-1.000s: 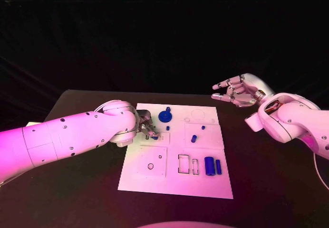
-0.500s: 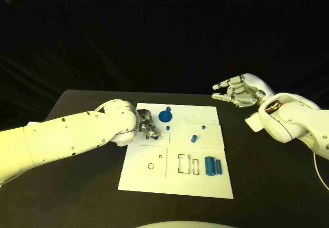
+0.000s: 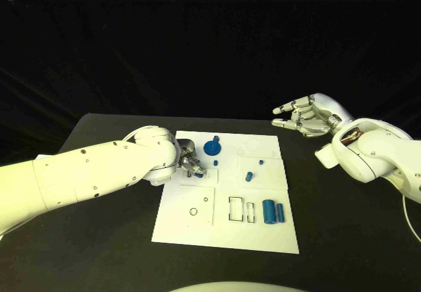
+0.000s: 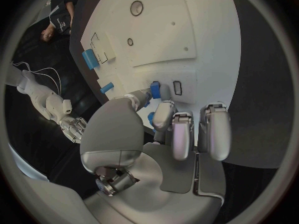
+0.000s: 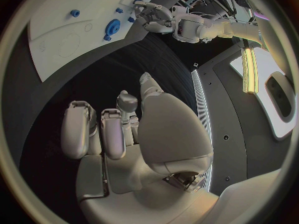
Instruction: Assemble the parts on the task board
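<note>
- Head view first: white task board (image 3: 230,234) lies in the middle of the black table (image 3: 97,255), and the left hand (image 3: 188,162) is down over its left edge, mostly hidden behind the bulky white forearm.
- Just at that hand's fingertips sits a small blue part (image 3: 199,175); from here I cannot tell whether it is pinched or only touched.
- Beside it on the board stand a blue round part with a peg (image 3: 212,147) and a tiny blue peg (image 3: 215,163) (both near the far left of the board).
- Further right lie a small blue oval part (image 3: 248,177) and a tiny blue dot (image 3: 260,162); near the near edge two blue bars (image 3: 273,213) lie side by side next to outlined slots.
- The right hand (image 3: 303,117) hangs in the air beyond the board's far right corner, well apart from it, fingers loosely curled and apart, with nothing in them.
- Left wrist view: the left hand (image 4: 163,129) has its thumb and one finger closed on a small blue part (image 4: 155,90) right at the board surface (image 4: 199,30), beside a small rectangular slot; the other fingers stretch out alongside.
- Right wrist view: the right hand (image 5: 124,129) is empty, fingers half bent over the dark table, the board (image 5: 62,30) lying well beyond them.
</note>
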You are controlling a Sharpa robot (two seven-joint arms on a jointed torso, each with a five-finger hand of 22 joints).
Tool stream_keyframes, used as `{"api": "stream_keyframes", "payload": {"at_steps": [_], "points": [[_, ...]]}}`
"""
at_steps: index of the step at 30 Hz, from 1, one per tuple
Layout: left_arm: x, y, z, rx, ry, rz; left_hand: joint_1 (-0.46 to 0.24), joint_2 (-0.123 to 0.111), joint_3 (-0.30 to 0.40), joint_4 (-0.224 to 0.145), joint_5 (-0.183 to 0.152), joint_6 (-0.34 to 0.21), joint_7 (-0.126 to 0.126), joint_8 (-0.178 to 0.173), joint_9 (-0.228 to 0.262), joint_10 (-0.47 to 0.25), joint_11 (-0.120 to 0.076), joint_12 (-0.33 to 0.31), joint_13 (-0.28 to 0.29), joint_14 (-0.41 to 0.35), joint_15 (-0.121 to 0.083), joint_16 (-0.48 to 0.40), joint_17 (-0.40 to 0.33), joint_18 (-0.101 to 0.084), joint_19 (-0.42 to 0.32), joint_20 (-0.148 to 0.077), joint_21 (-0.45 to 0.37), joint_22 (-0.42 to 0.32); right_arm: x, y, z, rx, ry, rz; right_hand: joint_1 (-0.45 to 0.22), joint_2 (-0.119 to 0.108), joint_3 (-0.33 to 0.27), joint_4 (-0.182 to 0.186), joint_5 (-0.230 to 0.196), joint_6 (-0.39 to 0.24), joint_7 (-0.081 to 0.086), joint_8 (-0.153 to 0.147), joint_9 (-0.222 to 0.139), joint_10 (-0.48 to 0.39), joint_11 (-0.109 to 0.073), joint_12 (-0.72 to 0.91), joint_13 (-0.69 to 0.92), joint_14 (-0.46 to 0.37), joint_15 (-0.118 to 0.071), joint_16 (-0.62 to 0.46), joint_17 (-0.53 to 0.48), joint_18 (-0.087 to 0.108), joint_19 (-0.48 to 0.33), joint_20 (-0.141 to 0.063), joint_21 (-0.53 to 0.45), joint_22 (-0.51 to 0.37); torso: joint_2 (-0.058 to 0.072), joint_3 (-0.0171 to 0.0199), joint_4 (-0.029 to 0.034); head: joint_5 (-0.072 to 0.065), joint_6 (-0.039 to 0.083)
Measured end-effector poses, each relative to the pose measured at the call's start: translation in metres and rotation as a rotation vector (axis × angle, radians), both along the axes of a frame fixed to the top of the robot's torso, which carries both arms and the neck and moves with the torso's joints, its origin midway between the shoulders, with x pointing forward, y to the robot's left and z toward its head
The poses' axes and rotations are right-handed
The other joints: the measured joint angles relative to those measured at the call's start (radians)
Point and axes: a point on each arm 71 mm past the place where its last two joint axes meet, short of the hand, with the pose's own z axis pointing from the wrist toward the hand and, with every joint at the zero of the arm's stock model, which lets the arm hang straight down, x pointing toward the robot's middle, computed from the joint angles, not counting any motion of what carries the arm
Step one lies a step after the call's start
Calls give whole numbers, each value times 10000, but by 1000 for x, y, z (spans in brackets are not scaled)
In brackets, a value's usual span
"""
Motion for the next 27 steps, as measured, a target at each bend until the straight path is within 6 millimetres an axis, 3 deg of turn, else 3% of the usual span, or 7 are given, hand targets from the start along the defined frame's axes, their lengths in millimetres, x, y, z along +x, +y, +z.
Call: {"api": "stream_keyframes", "payload": {"at_steps": [6, 19, 27], "points": [[1, -1, 0, 72, 12, -54, -220, 109, -22, -171, -6, 77, -2, 0, 39, 36, -5, 56, 75, 32, -31, 0, -1, -1, -36, -36, 65, -1, -1, 0, 0, 6, 2, 22, 0, 0, 0, 0, 0, 0, 0, 0, 0, 0, 0, 0, 0, 0, 0, 0, 3, 0, 0, 0, 0, 0, 0, 2, 0, 6, -8], [4, -4, -1, 179, 48, -80, -605, 371, -498, 200, -6, 342, -193, 1, 55, 72, -39, 146, 153, 31, -31, 0, -2, -1, -36, -35, 145, -2, -2, 2, 1, 19, 2, 76, -55, 54, -70, 16, 0, 0, 0, 0, 0, 0, 0, -64, -36, 0, 0, -39, 2, 0, 0, 0, 0, -18, -1, 7, -2, 19, -15], [5, -5, -3, 249, 108, -107, -1126, 354, -978, 537, -2, 520, -234, 36, 99, 146, -42, 224, 237, 28, -34, 0, -3, -1, -37, -35, 207, -3, -3, 2, 1, 21, 4, 93, -54, 54, -70, 16, -1, 0, 0, 0, 0, 0, 0, -64, -51, 0, 0, -38, 1, -1, 0, 0, 0, -30, 0, 0, -7, -2, -21]]}}
